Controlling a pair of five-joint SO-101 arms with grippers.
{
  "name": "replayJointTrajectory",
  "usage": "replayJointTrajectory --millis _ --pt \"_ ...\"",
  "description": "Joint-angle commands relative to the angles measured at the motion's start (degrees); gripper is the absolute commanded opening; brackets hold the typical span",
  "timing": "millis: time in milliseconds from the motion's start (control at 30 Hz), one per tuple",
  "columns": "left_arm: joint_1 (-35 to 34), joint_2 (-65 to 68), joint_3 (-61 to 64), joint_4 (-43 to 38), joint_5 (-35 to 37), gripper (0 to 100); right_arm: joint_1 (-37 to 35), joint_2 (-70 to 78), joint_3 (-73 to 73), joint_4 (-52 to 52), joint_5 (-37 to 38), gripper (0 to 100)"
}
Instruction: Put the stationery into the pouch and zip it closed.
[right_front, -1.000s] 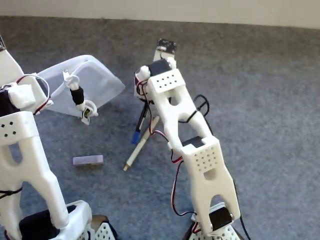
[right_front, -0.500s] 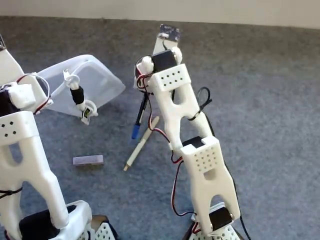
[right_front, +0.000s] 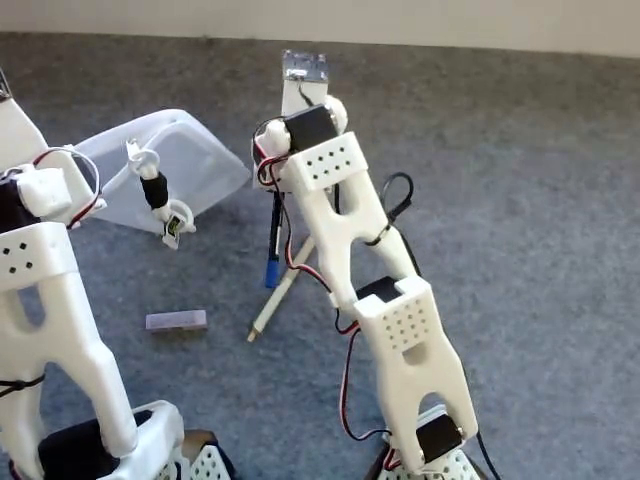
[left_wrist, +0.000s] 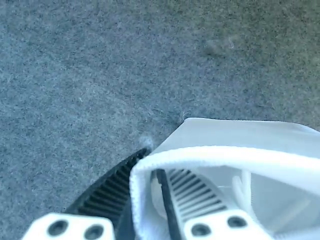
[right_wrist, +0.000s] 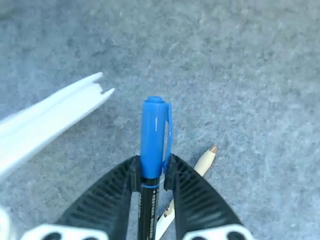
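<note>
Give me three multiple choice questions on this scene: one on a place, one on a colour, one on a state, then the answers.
1. Where is the eraser?
A. in the pouch
B. on the carpet, apart from the pencil
C. in the right hand
2. What colour is the cap of the pen in the right hand?
A. blue
B. red
C. green
3. What state is the left hand in?
A. open over the carpet
B. shut on the pencil
C. shut on the pouch's edge
Answers: 1 B, the high view shows it on bare carpet; 2 A, the right wrist view shows a blue cap; 3 C, the left wrist view shows it clamped on the pouch's rim.
</note>
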Motion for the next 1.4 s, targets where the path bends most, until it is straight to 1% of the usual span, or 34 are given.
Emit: replayJointTrajectory --millis 0,100,200,433,567,700,833,1033,1267,1367 --pt "-0.7 0.9 1.8 -3.5 0.6 1 -1.4 -12.7 6.5 1.1 3.3 0.5" --pt "-0.7 0.6 4.3 -6.8 0.7 1 -2.2 -20.0 14.6 1.0 3.9 0.5" --pt "-0.7 0.5 4.8 -7.3 0.7 1 -2.7 -25.9 20.7 0.9 3.8 0.5" --pt "-0.7 0.3 4.4 -7.3 0.8 1 -2.8 -35.9 26.8 0.9 3.9 0.5" --pt "-0.7 -3.5 5.0 -7.3 0.8 1 -3.4 -42.8 32.4 0.9 4.0 0.5" --pt "0.0 -8.2 6.9 -7.6 0.8 1 -5.8 -50.3 39.1 -1.2 4.0 0.5" --pt "2.2 -9.8 9.5 -7.7 0.4 1 -8.2 -57.7 47.7 -6.5 7.6 0.5" --pt "2.6 -9.9 9.5 -7.7 0.4 1 -12.9 -67.2 59.5 -17.4 7.9 0.5" --pt "2.7 -10.4 9.3 -7.4 0.4 1 -13.3 -78.8 69.1 -31.0 7.9 0.5" --pt "3.8 -11.0 6.7 -7.3 -0.4 1 -13.3 -84.2 72.9 -37.2 8.2 0.5"
